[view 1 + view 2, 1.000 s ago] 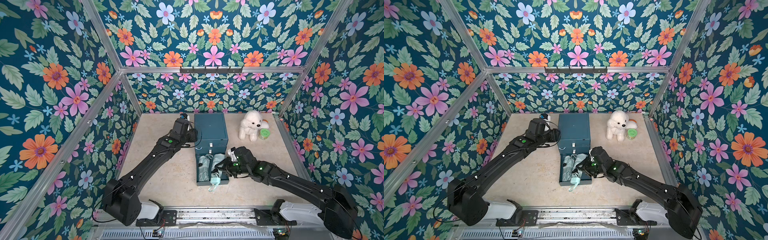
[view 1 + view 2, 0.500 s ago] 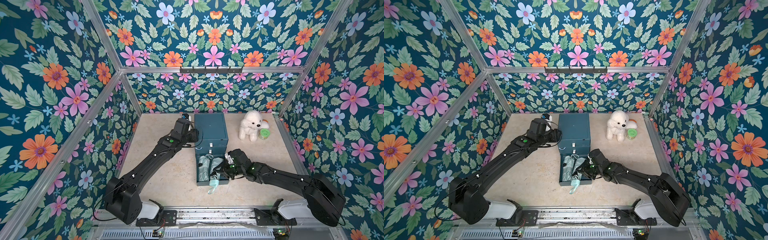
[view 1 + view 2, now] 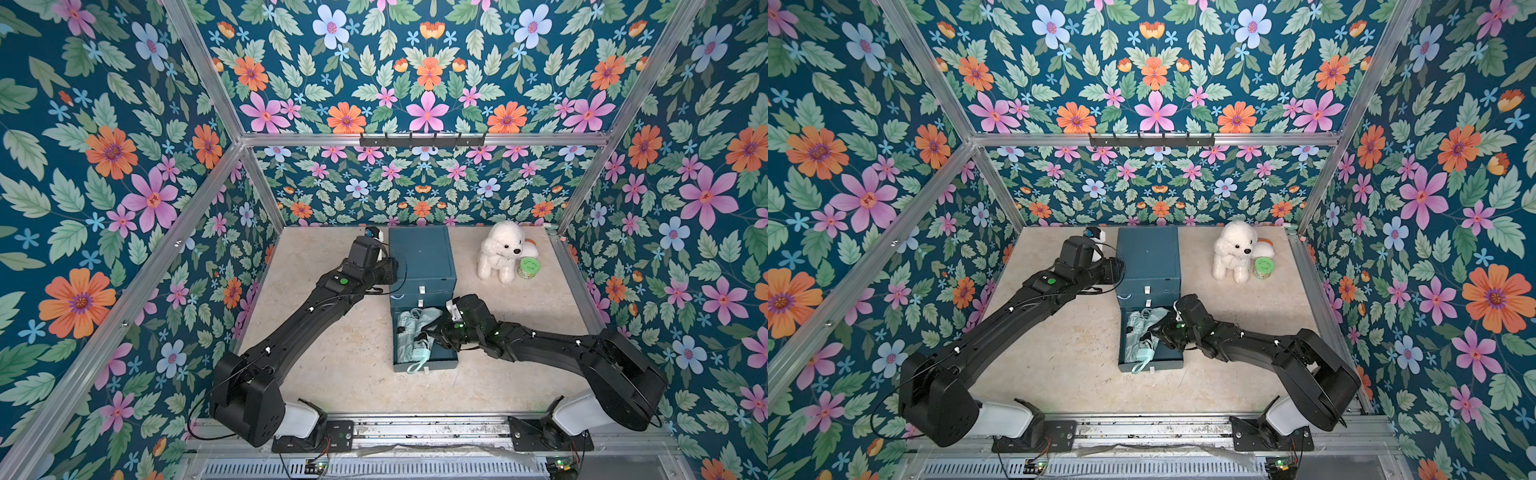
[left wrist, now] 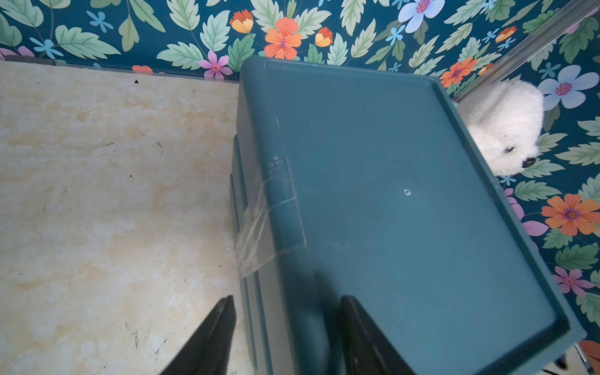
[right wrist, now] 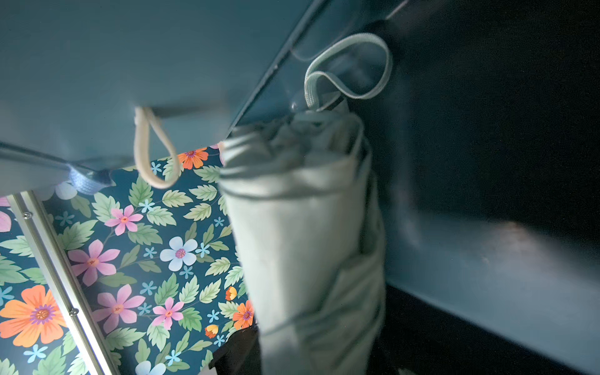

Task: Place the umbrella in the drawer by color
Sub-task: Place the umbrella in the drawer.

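Claws at cabinet: right side in the open drawer, left side at the top edge.

The right claw is closed to a narrow gap on the folded pale-green umbrella, which lies inside the pulled-out bottom drawer (mint handle at the front wall, strap hanging over it). The left claw stands open, gripping nothing, its fingers astride the cabinet's upper side edge. The cabinet sits on the worktop; a white plush dog stands well apart, beside a green tin.
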`<action>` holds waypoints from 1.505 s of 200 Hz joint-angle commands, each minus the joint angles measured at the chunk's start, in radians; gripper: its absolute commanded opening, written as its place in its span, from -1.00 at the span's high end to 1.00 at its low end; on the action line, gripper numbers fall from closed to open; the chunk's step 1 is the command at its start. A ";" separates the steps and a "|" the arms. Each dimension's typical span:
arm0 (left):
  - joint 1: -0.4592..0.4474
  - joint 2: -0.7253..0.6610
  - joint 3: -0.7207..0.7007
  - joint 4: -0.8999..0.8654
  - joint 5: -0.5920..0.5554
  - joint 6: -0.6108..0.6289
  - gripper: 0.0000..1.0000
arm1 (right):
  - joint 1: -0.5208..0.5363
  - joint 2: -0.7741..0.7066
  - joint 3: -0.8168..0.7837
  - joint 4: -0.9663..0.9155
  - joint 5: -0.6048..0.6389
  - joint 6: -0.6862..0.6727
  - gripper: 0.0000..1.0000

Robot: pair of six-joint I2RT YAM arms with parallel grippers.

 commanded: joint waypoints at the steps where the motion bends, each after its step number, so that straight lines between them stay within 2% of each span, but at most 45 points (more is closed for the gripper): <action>1: 0.000 0.008 0.001 -0.066 -0.027 0.023 -0.14 | 0.000 -0.017 0.016 0.021 0.023 -0.026 -0.14; 18: 0.000 0.012 0.000 -0.068 -0.026 0.024 -0.14 | 0.000 -0.041 0.044 -0.083 0.060 -0.075 -0.30; 47: 0.000 0.017 0.003 -0.070 -0.024 0.025 -0.13 | 0.005 -0.081 0.112 -0.284 0.170 -0.159 -0.34; 77: 0.000 0.018 0.002 -0.072 -0.033 0.026 -0.13 | 0.086 -0.050 0.277 -0.606 0.416 -0.271 -0.30; 89: 0.001 0.022 0.004 -0.073 -0.029 0.027 -0.12 | 0.134 -0.023 0.334 -0.680 0.492 -0.299 -0.19; 102: 0.000 0.022 0.003 -0.072 -0.026 0.026 -0.11 | 0.169 0.008 0.375 -0.730 0.526 -0.310 0.21; 134: 0.001 0.032 0.003 -0.077 -0.027 0.027 -0.11 | 0.247 0.049 0.468 -0.892 0.680 -0.306 0.19; 147: 0.001 0.035 0.003 -0.077 -0.023 0.026 -0.11 | 0.262 0.033 0.467 -0.908 0.703 -0.303 0.20; 164: 0.000 0.042 0.005 -0.080 -0.021 0.026 -0.11 | 0.262 -0.002 0.433 -0.897 0.711 -0.297 0.31; 181: 0.000 0.048 0.004 -0.080 -0.019 0.026 -0.10 | 0.262 -0.023 0.403 -0.891 0.707 -0.306 0.64; 209: 0.000 0.057 0.008 -0.083 -0.025 0.026 -0.14 | 0.308 -0.090 0.357 -0.893 0.727 -0.305 1.00; 240: 0.006 0.056 0.002 -0.077 -0.049 0.019 -0.20 | 0.506 -0.223 0.238 -0.712 0.791 -0.358 1.00; 277: 0.021 0.063 -0.006 -0.059 0.001 0.001 -0.21 | 0.719 -0.267 0.085 -0.591 0.872 -0.218 1.00; 290: 0.029 0.070 -0.009 -0.049 0.020 -0.007 -0.21 | 0.799 -0.268 0.053 -0.534 0.891 -0.187 0.44; 301: 0.038 0.080 -0.003 -0.050 0.049 -0.017 -0.21 | 0.855 -0.254 0.037 -0.515 0.920 -0.150 0.24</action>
